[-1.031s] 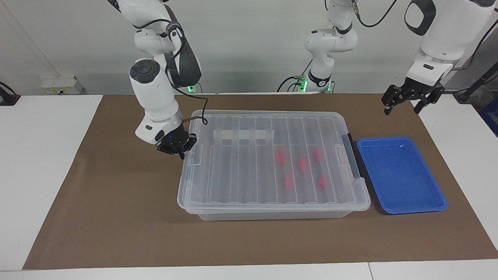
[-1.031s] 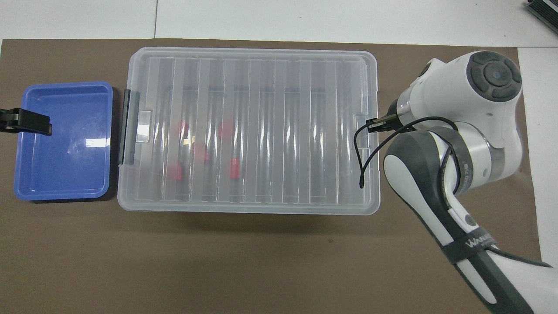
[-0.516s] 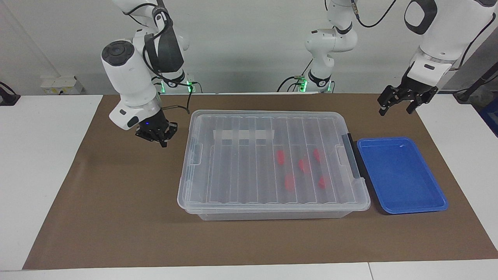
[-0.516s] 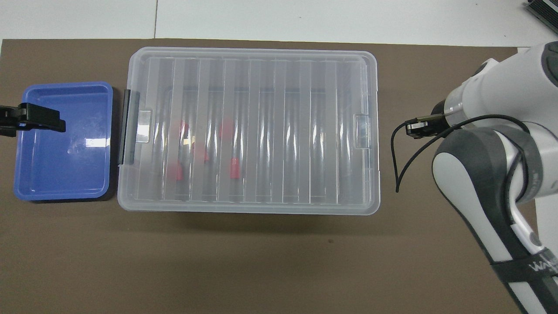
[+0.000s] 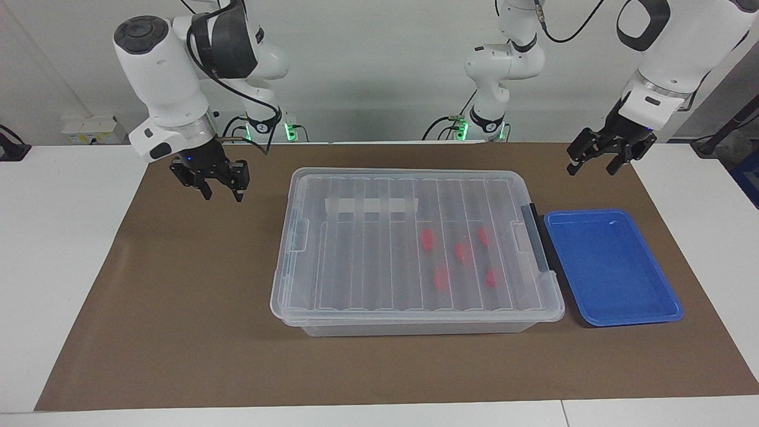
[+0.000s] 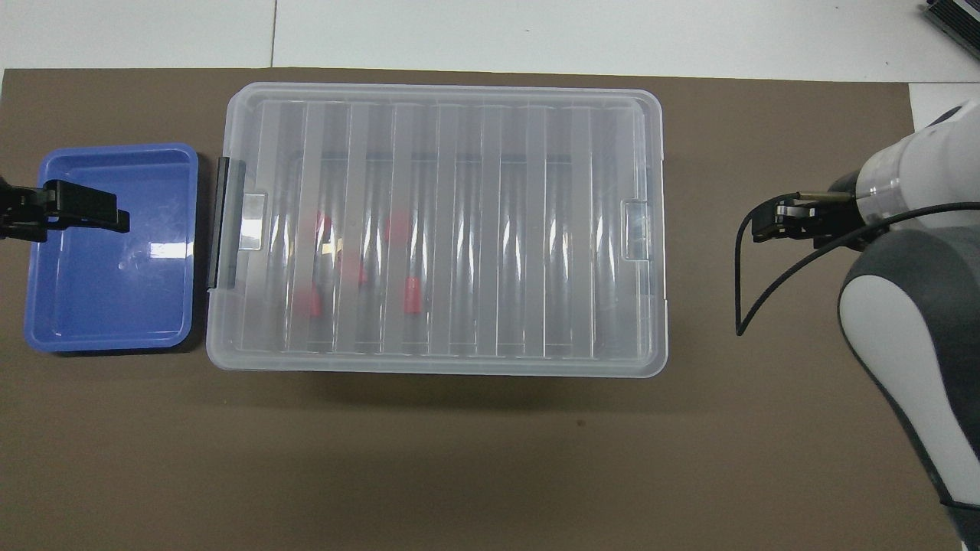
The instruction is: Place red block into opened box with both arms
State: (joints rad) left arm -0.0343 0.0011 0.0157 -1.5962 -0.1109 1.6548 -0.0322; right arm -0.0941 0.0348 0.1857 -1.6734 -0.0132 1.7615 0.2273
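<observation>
The clear box (image 5: 356, 261) (image 6: 498, 229) stands mid-table with its ribbed lid down. Several red blocks (image 5: 462, 251) (image 6: 413, 295) lie inside, seen through the lid, toward the black clip (image 5: 536, 237) end. My right gripper (image 5: 222, 193) (image 6: 769, 223) hangs open and holds nothing, over the brown mat off the box's end on the right arm's side, clear of the box. The left gripper (image 5: 591, 168) (image 6: 84, 214) is raised and open, also holding nothing, over the blue tray's part of the table.
A blue tray (image 5: 611, 267) (image 6: 107, 306) with nothing in it sits beside the box's clip end. A pale reflection shows on the lid. The brown mat (image 5: 178, 308) covers the table's middle.
The right gripper drew back from the box's end, rose toward the right arm's side, and went from shut to open. The left gripper drifted slightly toward the box.
</observation>
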